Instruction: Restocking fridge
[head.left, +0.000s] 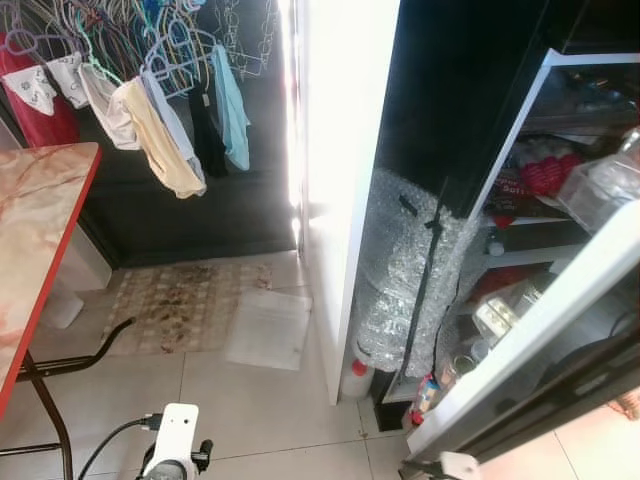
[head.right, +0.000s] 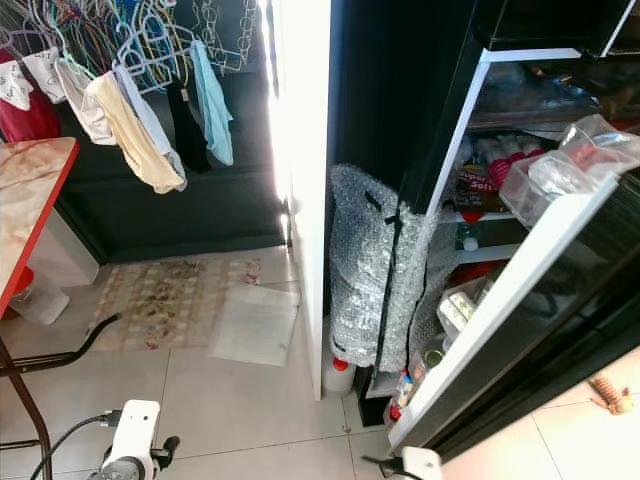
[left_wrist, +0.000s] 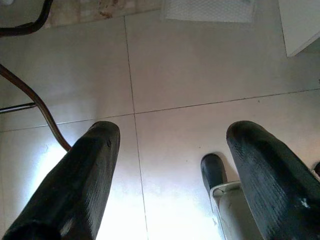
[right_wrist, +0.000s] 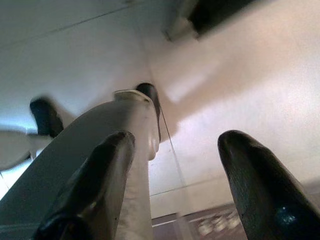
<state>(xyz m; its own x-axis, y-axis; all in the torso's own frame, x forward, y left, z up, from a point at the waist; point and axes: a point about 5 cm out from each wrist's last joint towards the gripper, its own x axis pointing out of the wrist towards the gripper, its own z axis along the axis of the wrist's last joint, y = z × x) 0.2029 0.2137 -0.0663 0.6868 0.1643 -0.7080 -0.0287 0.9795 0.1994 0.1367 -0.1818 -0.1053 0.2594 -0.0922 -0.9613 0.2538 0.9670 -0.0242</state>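
The fridge (head.left: 540, 180) stands open at the right, its shelves holding red packets and clear containers. Its door (head.left: 530, 330) swings out toward me, with jars and small items in the lower bins. A tall bubble-wrap bundle (head.left: 410, 270) leans at the fridge's left edge, beside a white panel (head.left: 335, 200). Both arms hang low at my sides. In the left wrist view my left gripper (left_wrist: 172, 137) is open over bare floor tiles, holding nothing. My right gripper (right_wrist: 177, 142) is also open and empty, with my own pale leg behind its fingers.
A red-edged table (head.left: 40, 230) stands at the left on dark metal legs. Laundry on hangers (head.left: 150, 100) hangs at the back. A patterned mat (head.left: 180, 305) and a white sheet (head.left: 268, 328) lie on the floor. A red-capped bottle (head.left: 357, 378) stands by the panel's foot.
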